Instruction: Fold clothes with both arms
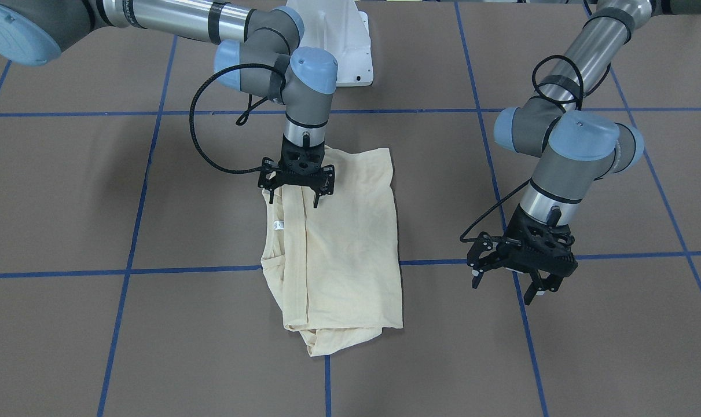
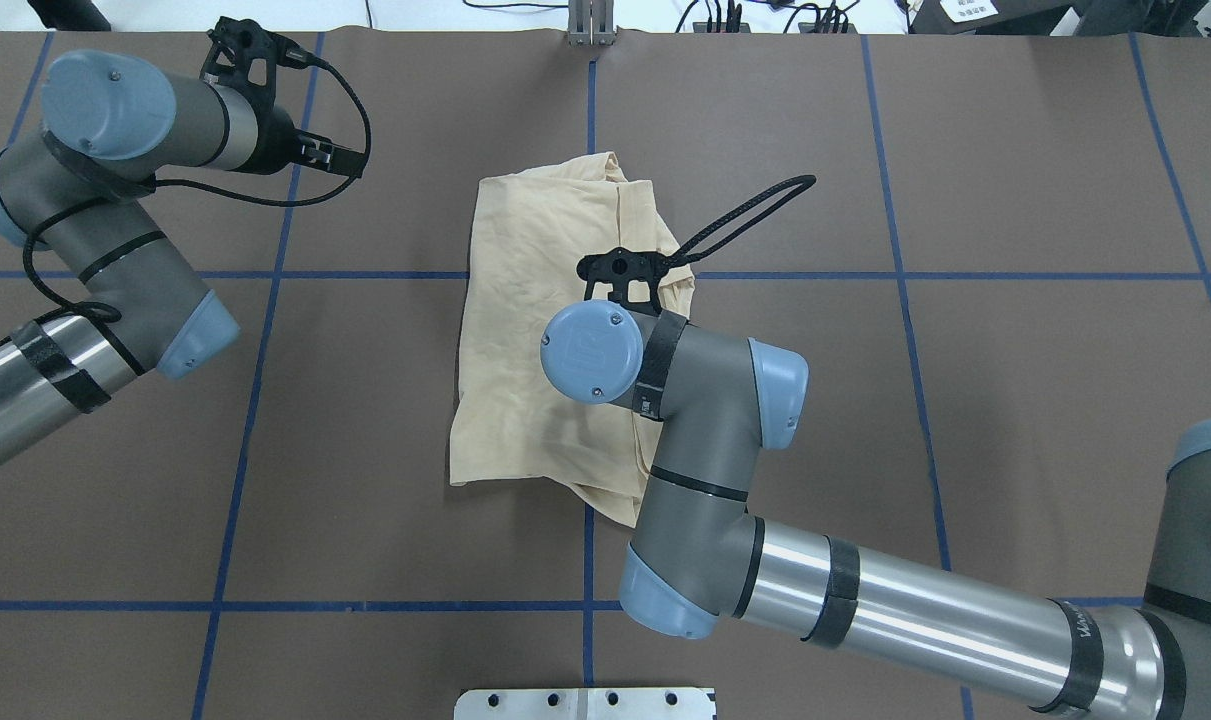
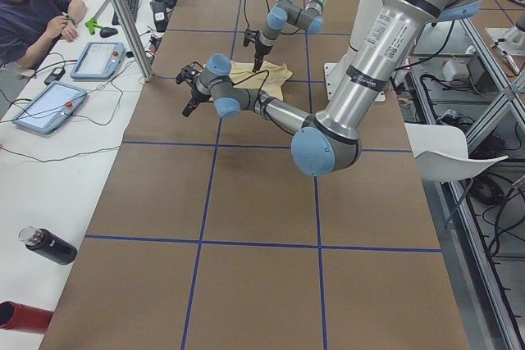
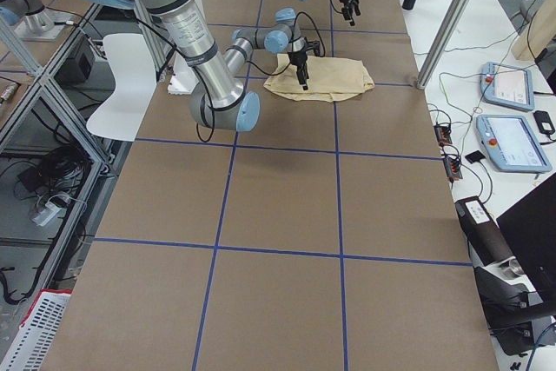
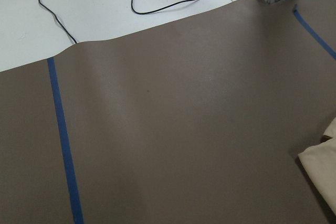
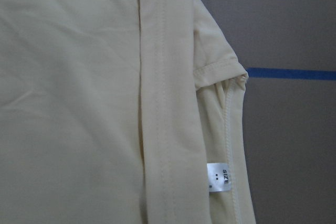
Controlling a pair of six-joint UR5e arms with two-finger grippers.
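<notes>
The pale cream-yellow clothes point(image 1: 338, 243) lie folded into a rough rectangle in the middle of the table point(image 1: 558, 359), plain side up, with no print showing. A small white tag point(image 1: 279, 225) sits at the collar edge, and the right wrist view shows this tag point(image 6: 218, 177) beside a ribbed hem. My right gripper point(image 1: 292, 200) hangs open just above the fold's robot-side end near the collar, holding nothing. From overhead the right gripper point(image 2: 620, 275) is partly hidden by its own wrist. My left gripper point(image 1: 501, 289) stands open and empty over bare table, well clear of the cloth.
The white pedestal base point(image 1: 344, 52) is behind the shirt. Blue tape lines point(image 1: 182, 270) grid the brown table. A person point(image 3: 33, 14) sits at a side bench with tablets point(image 3: 49, 108). A metal post point(image 3: 123, 14) stands at the table edge.
</notes>
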